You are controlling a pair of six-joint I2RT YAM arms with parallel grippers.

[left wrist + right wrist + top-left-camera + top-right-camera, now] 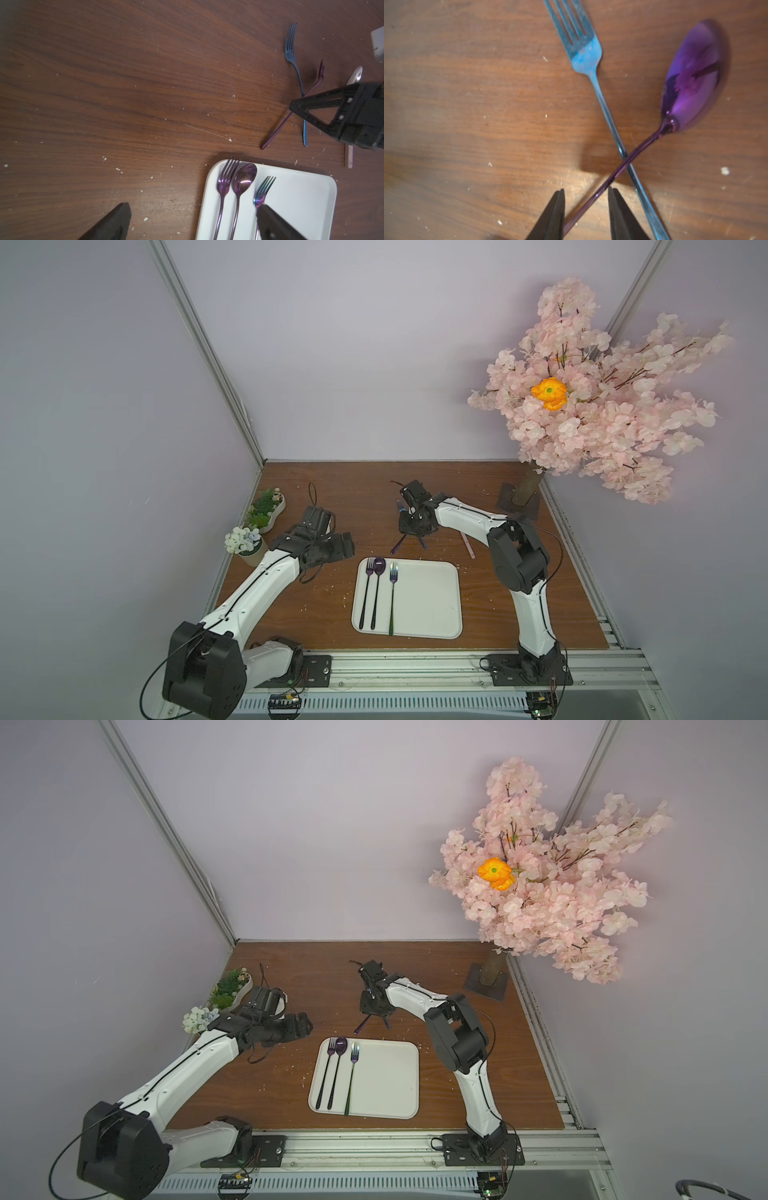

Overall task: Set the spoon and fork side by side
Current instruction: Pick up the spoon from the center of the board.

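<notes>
The brown wooden bench [332, 497] spreads out on every side of the white tray [432, 605]. A pink blossom tree [598, 398] rises from the corner far beyond the tray and to its right. The left arm [266, 576] reaches in from the tray's left, and the right arm [465, 514] bends over from its right.

The tray itself lies flat near the bench's front edge. Well to its left and further back sit a planter of greenery [266, 506] and a small pot of white flowers [243, 541].

The left end effector [192, 206] hangs at the tray's far-left corner with its jaws spread wide. One finger is over the tray and the other over bare wood beside it.

The right end effector [585, 189] is low over the bench just beyond the tray's far edge. Its jaws are narrow but not closed: they straddle the handle of the loose purple spoon [691, 87], with a gap showing at the tips.

That spoon lies on the bench beyond the tray, its handle crossed over the blue fork [586, 54] in an X.

On the tray's left part, a purple fork [365, 597], the tray spoon [376, 597] and a rainbow fork [392, 601] lie side by side, heads toward the far edge.

A pink-handled spoon [356, 75] lies beyond the tray's far-right corner.
</notes>
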